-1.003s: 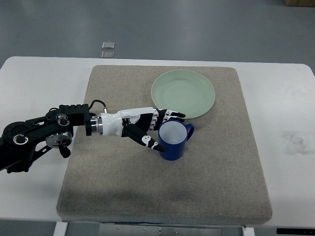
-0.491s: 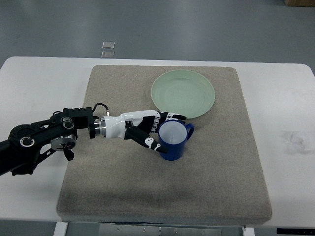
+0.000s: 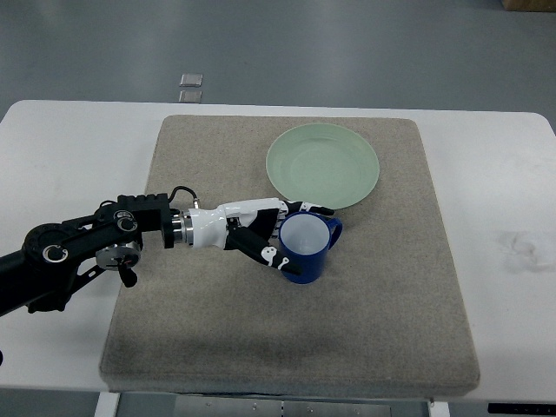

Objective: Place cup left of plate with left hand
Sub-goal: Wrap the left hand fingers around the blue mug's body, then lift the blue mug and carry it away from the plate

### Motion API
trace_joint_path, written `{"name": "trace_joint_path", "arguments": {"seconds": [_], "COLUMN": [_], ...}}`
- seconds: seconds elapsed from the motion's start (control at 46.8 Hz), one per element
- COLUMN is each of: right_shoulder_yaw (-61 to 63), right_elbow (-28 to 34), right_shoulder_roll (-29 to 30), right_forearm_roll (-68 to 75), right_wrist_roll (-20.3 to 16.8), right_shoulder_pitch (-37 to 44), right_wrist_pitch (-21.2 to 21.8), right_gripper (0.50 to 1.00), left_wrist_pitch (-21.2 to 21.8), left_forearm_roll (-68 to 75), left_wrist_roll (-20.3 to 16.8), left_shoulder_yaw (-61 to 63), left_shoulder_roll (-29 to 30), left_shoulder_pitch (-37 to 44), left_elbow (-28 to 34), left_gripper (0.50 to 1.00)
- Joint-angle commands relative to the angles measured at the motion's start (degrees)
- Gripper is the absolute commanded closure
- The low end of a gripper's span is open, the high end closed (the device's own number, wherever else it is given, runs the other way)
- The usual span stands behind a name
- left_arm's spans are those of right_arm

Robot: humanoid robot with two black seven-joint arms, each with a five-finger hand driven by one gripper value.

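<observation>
Since the earlier frames the left hand [image 3: 261, 230] has moved slightly further around the cup [image 3: 304, 248]: the thumb, previously stretched toward the cup's lower left, now lies against its left wall, and the arm's black housing sits slightly lower and nearer the cup. The left arm enters from the left edge and extends nearly level across the mat, wrist white, palm facing the cup. The fingers [image 3: 306, 208] stretch nearly straight past the cup's far side, the thumb presses the near-left wall, and the grip is still open around the cup.

The bench [image 3: 69, 148] is white and carries a grey-brown mat [image 3: 217, 347]; beyond it lies grey floor.

The blue cup stands upright on the mat between thumb and fingers, handle pointing away from the palm. The green plate [image 3: 323, 165] lies just beyond the fingers, close to the cup.
</observation>
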Motion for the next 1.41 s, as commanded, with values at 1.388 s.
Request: {"name": "trace_joint_path", "arguments": {"seconds": [1.388], "right_shoulder_yaw": [0.0], "right_elbow": [0.02], "right_shoulder_roll": [0.0], "right_forearm_roll": [0.01], "right_wrist_roll": [0.0], "right_shoulder_pitch": [0.0], "right_wrist_pitch": [0.0], "right_gripper": [0.568], "left_wrist_pitch": [5.77], "left_forearm_roll": [-0.14], "left_wrist_roll": [-0.79], "left_shoulder_yaw": [-4.9], "left_shoulder_roll": [-1.99], "left_shoulder_pitch": [0.0], "left_elbow": [0.27], "left_gripper": [0.712]}}
